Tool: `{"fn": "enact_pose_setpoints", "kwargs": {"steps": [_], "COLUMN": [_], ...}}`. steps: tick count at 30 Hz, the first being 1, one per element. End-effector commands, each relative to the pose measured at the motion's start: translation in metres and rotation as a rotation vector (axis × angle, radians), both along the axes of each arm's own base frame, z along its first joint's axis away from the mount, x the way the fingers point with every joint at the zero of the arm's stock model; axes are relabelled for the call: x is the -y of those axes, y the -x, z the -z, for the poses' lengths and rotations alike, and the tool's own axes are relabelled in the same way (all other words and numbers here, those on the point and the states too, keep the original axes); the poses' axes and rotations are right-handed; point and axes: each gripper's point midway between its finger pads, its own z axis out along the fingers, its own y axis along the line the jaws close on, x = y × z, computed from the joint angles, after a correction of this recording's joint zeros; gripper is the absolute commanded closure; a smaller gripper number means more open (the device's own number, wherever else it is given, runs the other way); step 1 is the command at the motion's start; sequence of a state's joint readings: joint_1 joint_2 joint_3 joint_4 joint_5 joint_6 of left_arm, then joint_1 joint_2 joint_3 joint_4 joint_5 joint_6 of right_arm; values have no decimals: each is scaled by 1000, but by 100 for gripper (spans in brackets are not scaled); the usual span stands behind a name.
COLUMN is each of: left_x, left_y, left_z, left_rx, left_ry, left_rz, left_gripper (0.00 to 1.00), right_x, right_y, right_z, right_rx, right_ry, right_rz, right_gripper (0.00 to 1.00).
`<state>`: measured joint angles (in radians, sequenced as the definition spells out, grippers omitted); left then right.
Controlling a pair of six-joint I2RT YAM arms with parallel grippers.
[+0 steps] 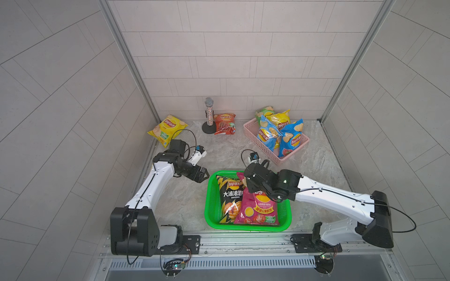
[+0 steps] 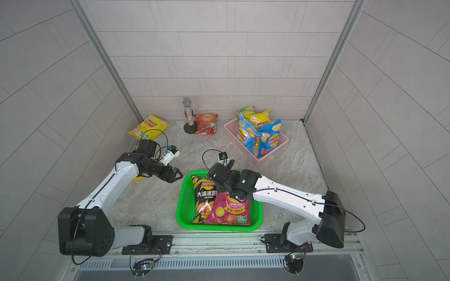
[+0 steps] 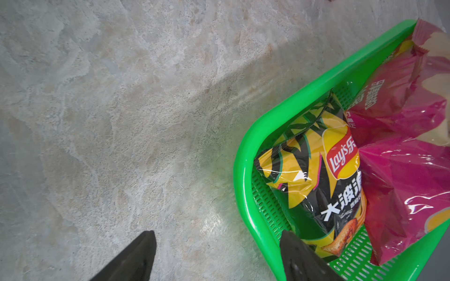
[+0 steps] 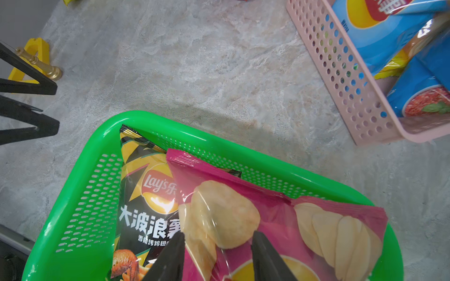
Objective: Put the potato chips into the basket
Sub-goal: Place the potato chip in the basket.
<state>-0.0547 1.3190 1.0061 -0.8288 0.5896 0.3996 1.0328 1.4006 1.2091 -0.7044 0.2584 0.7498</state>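
The green basket (image 1: pixel 211 202) (image 2: pixel 181 206) stands at the front middle of the table. Two bags of potato chips lie in it: a black bag (image 1: pixel 230 197) (image 3: pixel 323 175) and a magenta bag (image 1: pixel 258 209) (image 4: pixel 280 219) that partly overlaps it. My right gripper (image 4: pixel 218 237) hangs just over the magenta bag's upper part, open, with the bag lying under its fingers. My left gripper (image 1: pixel 205 176) (image 3: pixel 217 233) is open and empty over the table, beside the basket's far left corner. A yellow bag (image 1: pixel 168 127) and a red bag (image 1: pixel 225 124) lie at the back.
A pink basket (image 1: pixel 258 143) at the back right holds several chip bags, blue, yellow and green. A glittery microphone (image 1: pixel 208 114) stands on a black round base next to the red bag. A yellow triangular piece (image 4: pixel 36 48) lies behind the left arm. Tiled walls close three sides.
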Motion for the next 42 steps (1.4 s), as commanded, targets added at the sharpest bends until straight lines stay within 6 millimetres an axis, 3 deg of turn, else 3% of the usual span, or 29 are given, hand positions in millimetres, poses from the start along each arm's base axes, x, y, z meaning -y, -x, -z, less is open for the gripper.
{"fn": "enact_pose_setpoints", "kwargs": {"steps": [1,4,8,14,18,22,29,33,38,42], "left_x": [7,9,10,9,8,7,7,6,6,5], "left_y": [1,3,3,2,1,0,0,0,0,0], "left_z": [7,15,24,28,27,27,28,26,24,23], "left_rx": [11,3,-12,-16,-7,-6,-9,-3,9,12], "left_ry": [16,17,11,0,-5,-6,-7,-11,-10,-12], "left_rz": [54,68,74,67,61,57,55,50,40,35], "left_gripper": [15,15,15,15,15,15,15,15,15,15], "right_x": [-24,-30,-27,-18,-14,-10,-21,-21,-7,-9], "right_y": [-2,-15,-24,-26,-21,-19,-11,2,20,37], "right_z": [7,18,52,92,102,88,19,-8,-4,3], "right_rx": [-39,-49,-105,-151,-167,-135,-47,-44,-83,-103], "right_ry": [13,54,119,183,187,151,-1,-94,-142,-124], "right_rz": [-123,-117,-100,-80,-77,-80,-176,-207,-184,-212], "right_gripper": [51,54,57,57,57,55,48,46,41,41]}}
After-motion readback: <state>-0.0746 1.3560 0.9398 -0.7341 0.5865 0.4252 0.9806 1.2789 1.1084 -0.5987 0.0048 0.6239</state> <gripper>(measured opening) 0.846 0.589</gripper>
